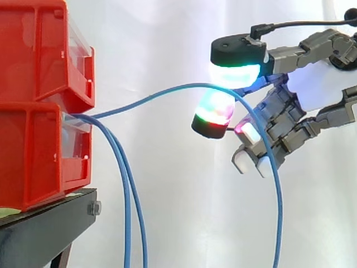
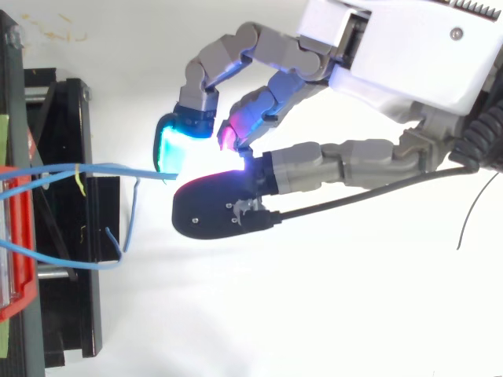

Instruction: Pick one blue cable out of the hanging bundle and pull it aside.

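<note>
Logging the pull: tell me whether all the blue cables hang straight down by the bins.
No: one blue cable arches across to the hand; two others hang by the red bins.

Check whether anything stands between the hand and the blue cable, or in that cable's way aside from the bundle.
Nothing visible does. The hand pinches one blue cable between its glowing pads, and that cable arcs clear of the two other cables hanging by the lower red bin. Beyond it hangs the white curtain.
</note>
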### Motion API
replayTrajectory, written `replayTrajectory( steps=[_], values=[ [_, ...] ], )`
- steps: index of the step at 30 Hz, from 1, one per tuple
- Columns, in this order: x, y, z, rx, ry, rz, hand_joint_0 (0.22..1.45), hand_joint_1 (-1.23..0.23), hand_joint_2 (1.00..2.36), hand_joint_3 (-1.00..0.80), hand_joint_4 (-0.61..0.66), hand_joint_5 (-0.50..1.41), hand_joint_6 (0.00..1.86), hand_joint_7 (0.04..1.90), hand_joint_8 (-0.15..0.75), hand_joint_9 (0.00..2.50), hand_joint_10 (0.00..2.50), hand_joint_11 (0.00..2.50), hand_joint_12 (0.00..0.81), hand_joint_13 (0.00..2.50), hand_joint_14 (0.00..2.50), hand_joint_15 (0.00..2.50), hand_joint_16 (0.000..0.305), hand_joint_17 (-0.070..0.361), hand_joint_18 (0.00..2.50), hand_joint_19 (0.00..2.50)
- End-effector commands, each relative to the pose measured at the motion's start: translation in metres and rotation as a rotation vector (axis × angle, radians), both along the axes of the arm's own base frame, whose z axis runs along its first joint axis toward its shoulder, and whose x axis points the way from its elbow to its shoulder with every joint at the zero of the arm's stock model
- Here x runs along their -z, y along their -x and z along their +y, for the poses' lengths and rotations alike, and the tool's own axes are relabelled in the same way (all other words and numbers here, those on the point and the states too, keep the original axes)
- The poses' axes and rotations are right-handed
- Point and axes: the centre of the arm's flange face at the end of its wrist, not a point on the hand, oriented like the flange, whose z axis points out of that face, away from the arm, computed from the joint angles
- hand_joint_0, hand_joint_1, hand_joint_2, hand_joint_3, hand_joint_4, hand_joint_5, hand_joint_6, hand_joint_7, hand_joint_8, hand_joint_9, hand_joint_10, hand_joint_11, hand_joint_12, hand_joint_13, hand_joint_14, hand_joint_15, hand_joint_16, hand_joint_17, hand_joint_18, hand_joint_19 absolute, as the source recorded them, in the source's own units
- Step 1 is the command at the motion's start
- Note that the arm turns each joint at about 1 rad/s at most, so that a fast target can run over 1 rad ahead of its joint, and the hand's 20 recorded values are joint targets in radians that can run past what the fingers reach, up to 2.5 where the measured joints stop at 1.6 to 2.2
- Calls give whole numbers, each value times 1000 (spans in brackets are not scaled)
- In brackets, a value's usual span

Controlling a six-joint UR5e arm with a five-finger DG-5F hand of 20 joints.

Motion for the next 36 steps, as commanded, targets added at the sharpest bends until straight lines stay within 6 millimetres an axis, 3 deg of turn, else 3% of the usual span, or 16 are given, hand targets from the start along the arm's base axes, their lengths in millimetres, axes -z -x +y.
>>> replayTrajectory(
  steps=[1,15,22,32,34,36],
  values=[
    [0,0,0,0,0,0,515,-624,1003,-459,18,-163,947,823,289,1009,21,855,373,796,21,682,49,111,614,733],
    [1,1,0,0,0,8,497,-588,1000,-500,21,-159,943,819,299,1018,20,850,381,798,21,676,51,116,613,732],
    [0,1,0,-3,-1,8,566,-703,1016,-243,-19,-144,940,901,281,1054,22,874,359,807,24,678,47,105,614,737],
    [1,1,0,-1,-8,5,605,-779,1023,-117,-106,-142,950,938,264,1083,22,877,344,825,24,673,45,100,652,726],
    [0,1,1,0,-16,0,608,-775,1023,-127,-106,-143,955,910,262,1080,22,879,343,826,24,676,44,99,645,724],
    [0,1,1,0,-17,0,578,-752,1017,-244,-67,-148,953,846,260,1066,22,880,349,808,22,681,45,100,628,732]
  ],
)
